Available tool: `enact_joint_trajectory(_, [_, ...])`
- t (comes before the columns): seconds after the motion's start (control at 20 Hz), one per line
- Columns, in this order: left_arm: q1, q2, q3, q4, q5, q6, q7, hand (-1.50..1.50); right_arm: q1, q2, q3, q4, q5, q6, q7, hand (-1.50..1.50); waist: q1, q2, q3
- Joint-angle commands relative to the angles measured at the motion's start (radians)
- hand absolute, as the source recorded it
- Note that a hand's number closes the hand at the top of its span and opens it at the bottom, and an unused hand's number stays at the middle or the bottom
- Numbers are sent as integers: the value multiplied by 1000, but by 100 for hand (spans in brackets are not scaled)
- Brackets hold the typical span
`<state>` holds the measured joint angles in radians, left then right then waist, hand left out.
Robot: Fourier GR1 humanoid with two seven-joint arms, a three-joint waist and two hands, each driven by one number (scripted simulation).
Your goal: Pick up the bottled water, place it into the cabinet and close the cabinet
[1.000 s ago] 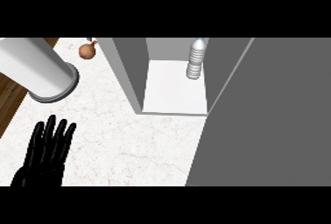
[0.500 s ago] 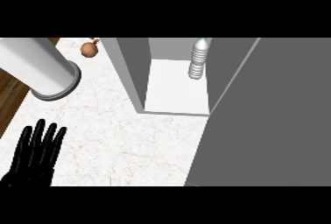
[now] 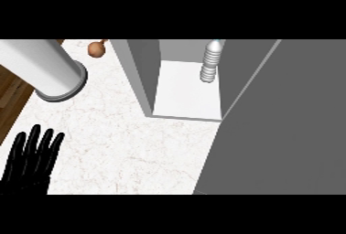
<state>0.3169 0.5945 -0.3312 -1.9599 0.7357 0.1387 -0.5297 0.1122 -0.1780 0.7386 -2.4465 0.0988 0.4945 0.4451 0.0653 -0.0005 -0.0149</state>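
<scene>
White marble bench fills the middle of the frame, with a strip of wood floor at the left edge.

Cabinet stands upper centre, white shelf floor visible. Bottled water is already upright inside, at the back right of the compartment, touching nothing else that can be seen. Placement step looks done.

Cabinet door is the big grey panel over the right half of the frame. It covers no more of the frame than a second ago, and its edge has not moved in toward the opening. No sign of the door swinging shut, and the compartment is not covered yet, so the close is likely not under way.

Right hand shows nowhere in the frame; it may be behind the door, can't confirm. So whether it is on the door can't be told from this view.

Left hand sits lower left, flat, fingers straight and spread, holding nothing. It has slid down and left over the last second, toward the frame corner. Looks like it is staying out of the way, not working.

Grey cylinder with a darker base ring stands upper left, a small brown object beside it near the top edge. Neither is near the door's path.

Remaining: swing the door until it meets the cabinet front. Bottle is well back, so no clash expected.
</scene>
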Motion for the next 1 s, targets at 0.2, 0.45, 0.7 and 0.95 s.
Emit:
enact_joint_trajectory(0.2, [0,12,24,-3,16,-23,-2,-150,-74,169,37,116,17,-162,32,150,15,15,1])
enact_joint_trajectory(0.45, [11,16,25,-16,30,-45,-3,-150,-62,169,31,148,-55,-159,30,150,47,26,2])
enact_joint_trajectory(0.7, [-2,36,19,-17,20,-82,-3,-150,-31,163,65,220,-237,-74,73,150,98,53,0])
enact_joint_trajectory(0.95, [-15,58,41,-22,37,-116,0,-150,-7,171,42,283,-437,-65,113,150,119,58,2])
